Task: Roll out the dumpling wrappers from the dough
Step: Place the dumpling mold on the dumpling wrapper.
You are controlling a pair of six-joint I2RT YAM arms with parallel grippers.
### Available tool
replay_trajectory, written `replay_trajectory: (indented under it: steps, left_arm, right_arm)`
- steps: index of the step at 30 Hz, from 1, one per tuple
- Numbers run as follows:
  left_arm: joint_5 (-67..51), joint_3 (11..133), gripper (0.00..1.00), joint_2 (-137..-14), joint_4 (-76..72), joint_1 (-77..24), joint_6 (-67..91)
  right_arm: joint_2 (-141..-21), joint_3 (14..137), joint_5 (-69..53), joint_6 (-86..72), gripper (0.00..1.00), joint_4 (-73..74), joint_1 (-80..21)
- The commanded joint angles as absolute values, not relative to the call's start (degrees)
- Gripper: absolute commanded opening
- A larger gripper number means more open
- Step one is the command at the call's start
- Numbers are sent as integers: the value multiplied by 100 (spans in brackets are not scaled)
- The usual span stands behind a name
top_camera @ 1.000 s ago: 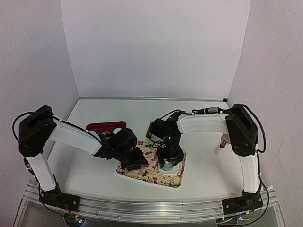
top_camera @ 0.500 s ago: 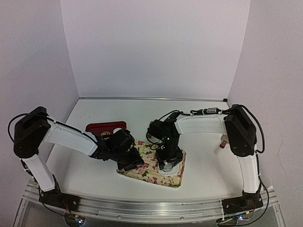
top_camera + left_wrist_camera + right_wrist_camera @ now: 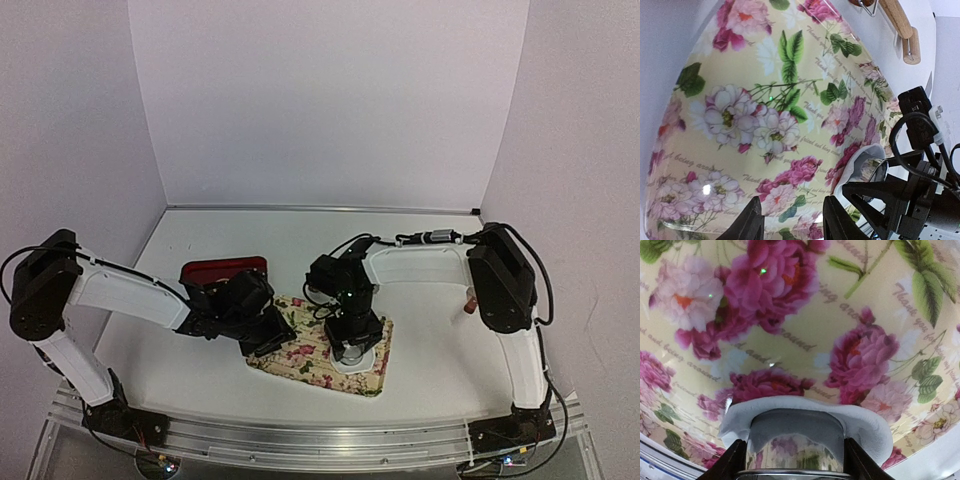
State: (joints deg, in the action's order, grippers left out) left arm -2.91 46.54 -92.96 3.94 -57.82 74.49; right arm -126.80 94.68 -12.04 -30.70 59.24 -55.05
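The dough [image 3: 366,352] is a flattened white sheet on the right half of a floral mat [image 3: 305,362]. My right gripper [image 3: 350,342] points straight down and is shut on a shiny metal ring cutter [image 3: 795,447] that stands pressed into the dough [image 3: 805,407]. Dough rises around the ring's far side. My left gripper [image 3: 277,335] is open and empty, low over the mat's left part [image 3: 790,220]. From there the dough [image 3: 858,159] and the ring [image 3: 881,171] lie ahead to the right. No cut round wrappers show.
A dark red tray [image 3: 220,269] sits behind the left gripper, partly hidden by the arm. A wooden rolling pin [image 3: 897,25] lies just past the mat's far edge. A small wooden-handled tool [image 3: 472,299] lies by the right arm. White walls close three sides.
The left arm has drawn back, its elbow moving out to the left, and its gripper has slid a little left and back along the mat's left edge. The right gripper stays on the ring cutter, barely shifted.
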Motion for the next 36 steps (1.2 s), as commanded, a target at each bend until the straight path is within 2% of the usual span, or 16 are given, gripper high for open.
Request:
replay_trajectory:
  steps: [1,14,15,18,24,33,36]
  left_arm:
    - [-56,4437,41,-8862,555,-5801,7626]
    - [51,4519,41,-8752,606,-5713,7367]
    - [70,4579,41,-8761,649,-5713,7335]
    - [117,4693,42,-8750,744,-5713,7257]
    - [204,4727,43,-8664,880,-5715,7243]
    - [325,4736,44,-8487,1095,-5717,7219]
    - [347,4720,45,-8435,1166,-5713,7224]
  right_arm:
    - [-13884,9349,-1257,-3898,0,5413,-5640]
    - [-13897,9982,-907,-4115,0,5594,-5641]
    - [-13829,9995,-889,-4083,4,5631,-5642]
    - [-13567,10034,-806,-4018,22,5752,-5642]
    - [-13155,10362,-662,-3928,43,6053,-5638]
    - [-12660,10663,-603,-3844,67,6482,-5638]
    - [-12486,10657,-699,-3800,71,6523,-5641]
